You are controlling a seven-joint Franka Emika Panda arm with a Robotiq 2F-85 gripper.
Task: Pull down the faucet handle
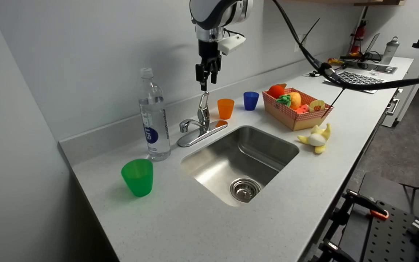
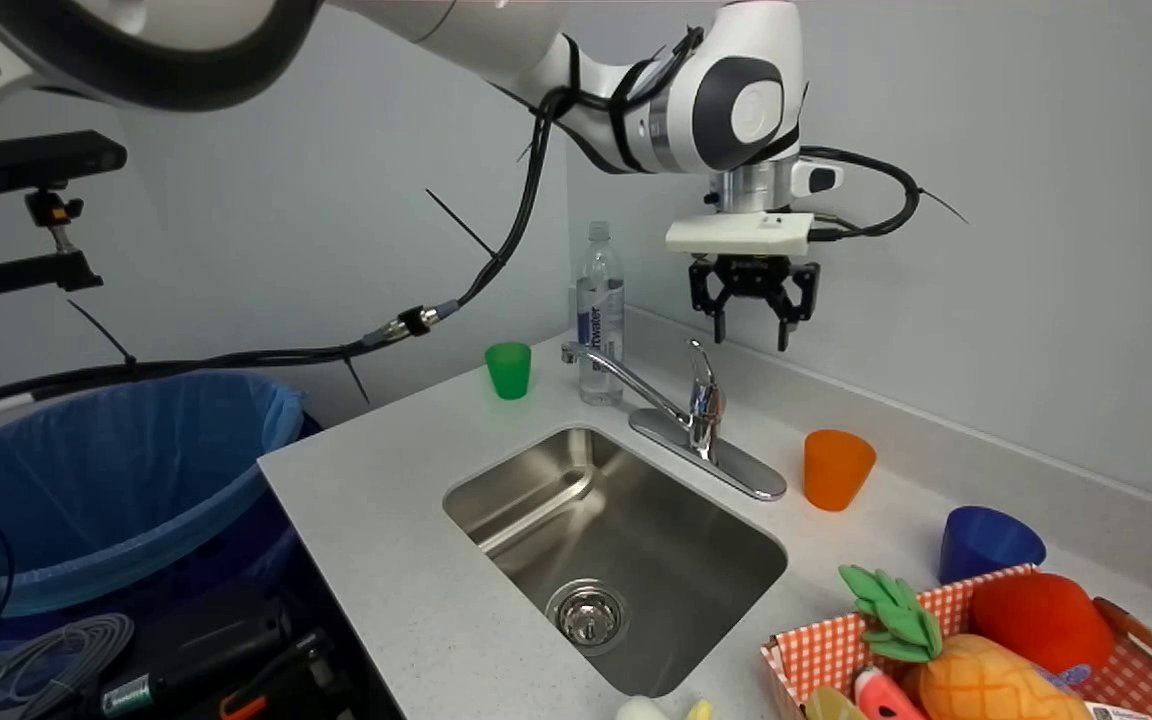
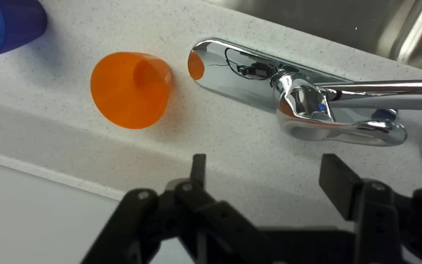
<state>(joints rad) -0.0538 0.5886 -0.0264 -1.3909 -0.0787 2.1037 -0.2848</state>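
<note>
The faucet handle is a slim chrome lever raised steeply from the faucet body. It also shows upright in an exterior view and in the wrist view, where it points right. The thicker spout reaches out beside it. My gripper hangs above the faucet, pointing down. In an exterior view the gripper is above and toward the wall from the handle, apart from it. In the wrist view the gripper has its fingers wide apart with nothing between them; the handle lies beyond the right fingertip.
A clear water bottle stands beside the spout. An orange cup and a blue cup stand on the faucet's other side. The wall backsplash runs behind. A sink, green cup and toy-fruit basket are nearby.
</note>
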